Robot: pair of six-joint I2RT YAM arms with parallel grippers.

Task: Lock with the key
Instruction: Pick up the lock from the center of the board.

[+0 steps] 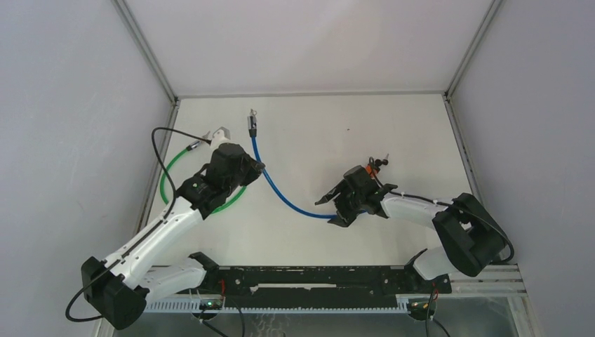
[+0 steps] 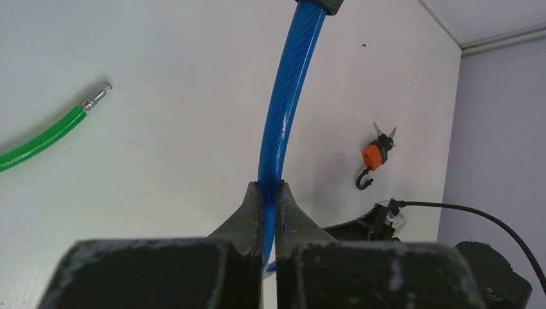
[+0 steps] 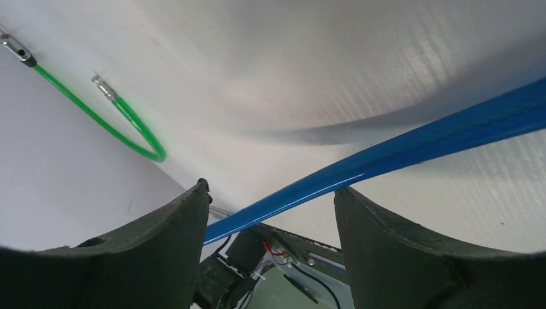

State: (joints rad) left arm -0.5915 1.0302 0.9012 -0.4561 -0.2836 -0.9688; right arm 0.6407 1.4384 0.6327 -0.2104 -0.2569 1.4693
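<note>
While left jaws clamp the blue cable lock (image 2: 283,96) mid-left, right jaws stand apart astride its near end | key (image 1: 377,163) lies loose on worktop (image 1: 407,119), right, just beyond them | risk: ungripped cable may spring and sweep key away

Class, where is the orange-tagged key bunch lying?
In the top view the orange-tagged key bunch lies on the right half of the table, just beyond the right gripper, apart from the blue cable.

1 blue cable (image 2: 282,122), 1 green cable (image 2: 45,137), prob. 2 keys (image 2: 373,156).
</note>
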